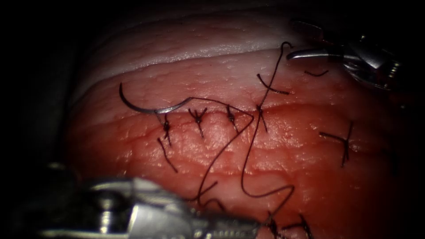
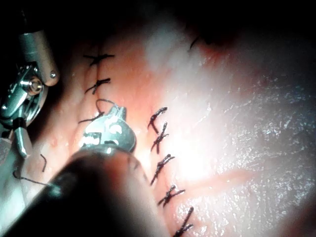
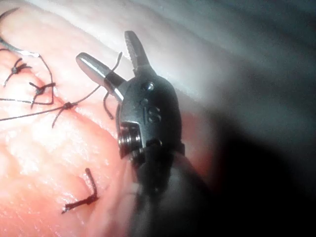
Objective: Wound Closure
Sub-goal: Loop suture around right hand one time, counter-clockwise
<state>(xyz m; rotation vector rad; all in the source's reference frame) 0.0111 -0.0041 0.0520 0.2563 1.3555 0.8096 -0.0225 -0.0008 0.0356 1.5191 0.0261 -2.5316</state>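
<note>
Two pincers work at the edges of the tissue, and neither one holds the needle. The needle lies free on the surface at the left end of the cut, just above the line of the cut, well apart from both tools. Its long axis runs roughly along the cut, left to right; the curve sags downward like a shallow bowl, with one end rising at the far left and the other end toward the right, where the thread leaves it. The far left end is the sharp one.

The left pincer sits at the lower edge of the endoscope view, below the needle and to its right. In the left wrist view its tip rests beside a row of stitches, and whether its jaws are apart or together cannot be made out.

Along the cut stand four knotted stitches. The thread runs from the needle across them, then drops in long loose loops over the lower tissue, and one strand climbs up and right toward the right pincer.

That pincer is at the upper right, far from the needle. In its own wrist view the jaws stand spread apart, with the strand passing between them, not clamped.
</note>
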